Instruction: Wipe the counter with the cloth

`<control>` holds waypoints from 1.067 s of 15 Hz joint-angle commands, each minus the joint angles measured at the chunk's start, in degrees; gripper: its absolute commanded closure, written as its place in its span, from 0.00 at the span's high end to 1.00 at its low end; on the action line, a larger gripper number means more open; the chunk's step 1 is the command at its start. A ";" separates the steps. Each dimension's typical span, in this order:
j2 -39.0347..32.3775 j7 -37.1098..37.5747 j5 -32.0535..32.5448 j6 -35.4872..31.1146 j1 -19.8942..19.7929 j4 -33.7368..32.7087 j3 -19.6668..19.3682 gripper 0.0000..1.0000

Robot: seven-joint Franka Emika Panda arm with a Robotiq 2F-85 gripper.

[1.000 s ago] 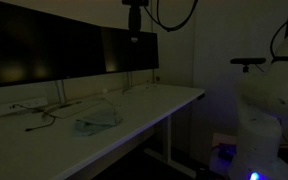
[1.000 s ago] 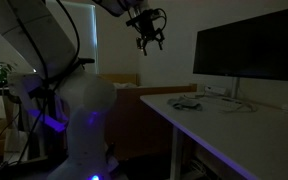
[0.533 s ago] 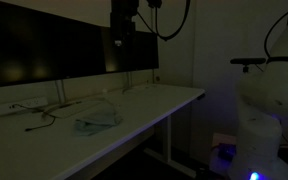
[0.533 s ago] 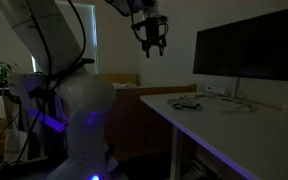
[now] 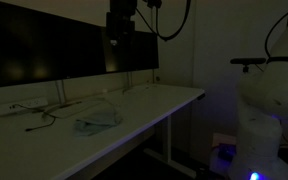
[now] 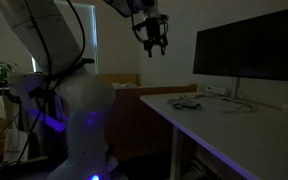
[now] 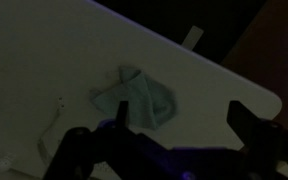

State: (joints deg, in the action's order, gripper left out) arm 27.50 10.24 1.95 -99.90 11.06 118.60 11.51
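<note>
A crumpled teal cloth (image 5: pixel 97 122) lies on the white counter (image 5: pixel 144 105) in front of the monitors; the wrist view shows the cloth (image 7: pixel 136 98) from above on the counter (image 7: pixel 44 50). My gripper (image 5: pixel 117 38) hangs high in the air above the counter, well clear of the cloth, and also shows in an exterior view (image 6: pixel 152 42). In the wrist view the gripper (image 7: pixel 179 118) has its two fingers spread wide apart with nothing between them. The room is dark.
Dark monitors (image 5: pixel 64 48) stand along the back of the counter (image 6: pixel 234 115), also in an exterior view (image 6: pixel 249 55). Loose cables (image 5: pixel 39 112) lie at the counter's far side. A white robot base (image 5: pixel 264 110) stands beside the counter edge.
The gripper moved sideways over the counter toward the cloth and is still moving. The cloth has not moved.
</note>
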 commanded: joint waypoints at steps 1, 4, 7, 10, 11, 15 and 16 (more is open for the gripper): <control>1.01 9.49 0.54 -9.18 -2.99 4.90 2.36 1.00; -1.03 15.90 -0.38 -13.83 -3.77 6.89 3.77 1.00; -3.47 21.56 0.18 -18.05 -4.17 8.31 5.48 1.00; -6.38 27.54 0.81 -22.63 -5.02 8.66 6.37 1.00; -7.60 29.14 1.16 -24.00 -5.30 8.40 6.47 1.00; -12.88 32.64 4.80 -27.19 -6.32 5.79 6.17 1.00; -13.96 32.90 5.66 -27.46 -6.33 5.08 5.95 1.00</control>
State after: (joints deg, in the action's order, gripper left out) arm 17.11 40.42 4.70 -125.82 5.95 126.28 17.05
